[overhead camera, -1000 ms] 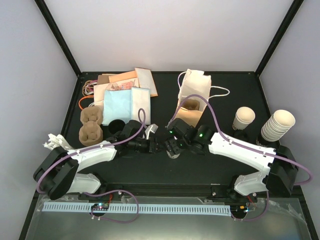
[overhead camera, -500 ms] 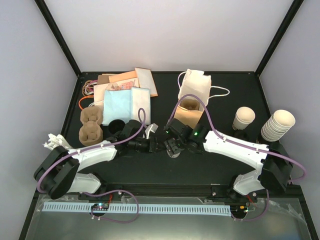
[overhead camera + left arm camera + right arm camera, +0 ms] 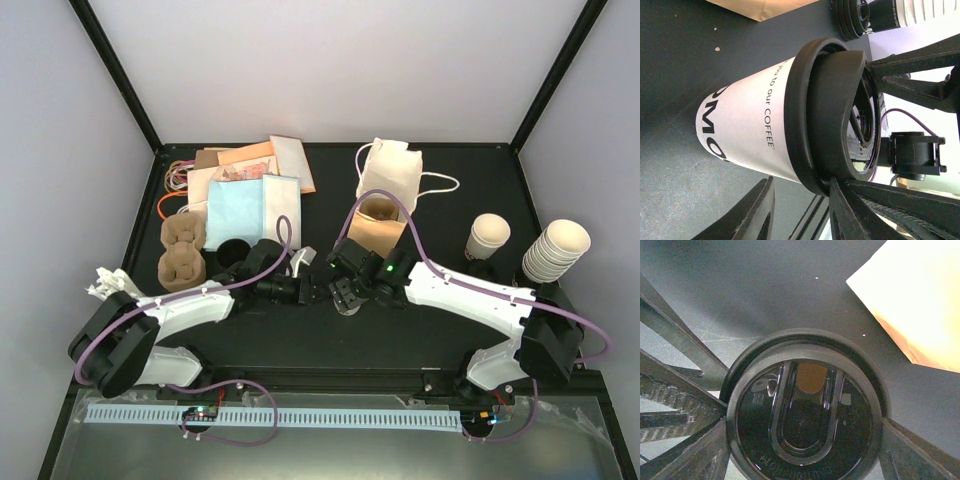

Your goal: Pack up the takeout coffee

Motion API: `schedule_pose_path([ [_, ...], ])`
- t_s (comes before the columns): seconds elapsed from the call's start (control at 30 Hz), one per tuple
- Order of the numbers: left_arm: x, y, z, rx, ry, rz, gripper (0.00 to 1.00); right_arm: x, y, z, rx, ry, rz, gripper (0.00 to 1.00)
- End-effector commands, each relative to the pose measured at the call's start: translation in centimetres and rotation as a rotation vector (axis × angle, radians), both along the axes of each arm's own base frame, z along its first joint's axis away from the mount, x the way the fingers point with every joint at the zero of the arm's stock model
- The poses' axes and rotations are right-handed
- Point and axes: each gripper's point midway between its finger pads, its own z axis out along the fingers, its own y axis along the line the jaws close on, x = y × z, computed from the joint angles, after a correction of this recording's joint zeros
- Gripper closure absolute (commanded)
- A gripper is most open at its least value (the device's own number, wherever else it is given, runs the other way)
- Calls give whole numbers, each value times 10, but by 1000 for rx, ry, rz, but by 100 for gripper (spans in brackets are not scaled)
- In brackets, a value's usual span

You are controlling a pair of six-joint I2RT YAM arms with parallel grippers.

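Pale lilac walls and black corner posts box in the black table I watch from above. At the centre of that view the coffee cup stands upright between both arms, just below the paper bag. My right gripper sits over its black lid, fingers clasping the rim on both sides. The left gripper straddles the lid's edge from the side; whether it pinches I cannot tell. Flat bags and cup trays crowd the upper left, spare cups the right edge; bare tabletop runs along the lower part.
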Motion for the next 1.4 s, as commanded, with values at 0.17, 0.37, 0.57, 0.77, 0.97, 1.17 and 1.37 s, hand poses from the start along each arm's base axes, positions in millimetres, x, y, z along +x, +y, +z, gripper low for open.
schedule_pose_path([
  [0.17,0,7,-27,97,47,9,68,-8,-6,-24,-49,34,7,22],
  [0.37,-2,13,-47,163,91,23,70,-18,-8,-40,-67,62,18,25],
  [0.57,-6,11,-45,153,100,26,71,-14,-9,-38,-69,26,34,25],
  [0.77,6,14,-10,118,29,31,67,-7,-1,-26,-54,-59,147,28],
  [0.97,27,47,28,85,-37,98,61,-1,16,-5,9,-119,216,29],
  [1.17,31,67,50,54,-81,136,59,0,22,14,52,-151,248,28],
  [1.37,28,74,63,29,-99,134,58,-21,44,43,224,-171,413,25],
])
